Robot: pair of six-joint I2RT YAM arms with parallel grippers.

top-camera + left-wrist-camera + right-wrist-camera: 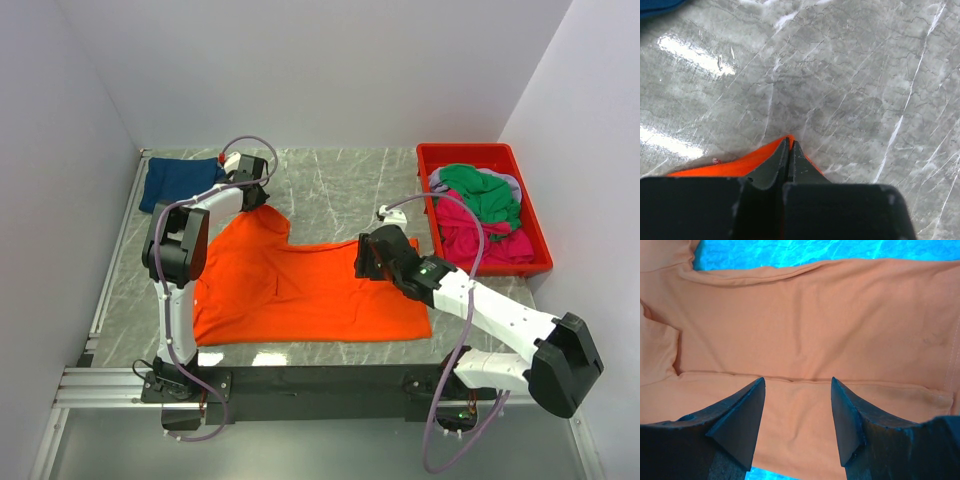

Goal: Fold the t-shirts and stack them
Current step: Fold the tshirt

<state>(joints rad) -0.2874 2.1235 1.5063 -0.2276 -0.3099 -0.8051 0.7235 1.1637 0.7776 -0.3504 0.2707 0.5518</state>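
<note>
The orange t-shirt (pixel 300 285) lies spread flat across the middle of the table. My left gripper (pixel 262 202) is at the shirt's far left corner, shut on the cloth. In the left wrist view the gripper (pixel 790 144) has its jaws pressed together, with an orange t-shirt (pixel 737 166) edge pinched at the tips. My right gripper (pixel 364 262) hovers over the shirt's right part. In the right wrist view it (pixel 797 390) stands open above the cloth (pixel 815 320), holding nothing. A navy t-shirt (pixel 180 181) lies folded at the far left.
A red bin (pixel 535 255) at the right holds a green t-shirt (pixel 480 190), a magenta t-shirt (pixel 480 238) and a bit of grey cloth. White walls close in the table.
</note>
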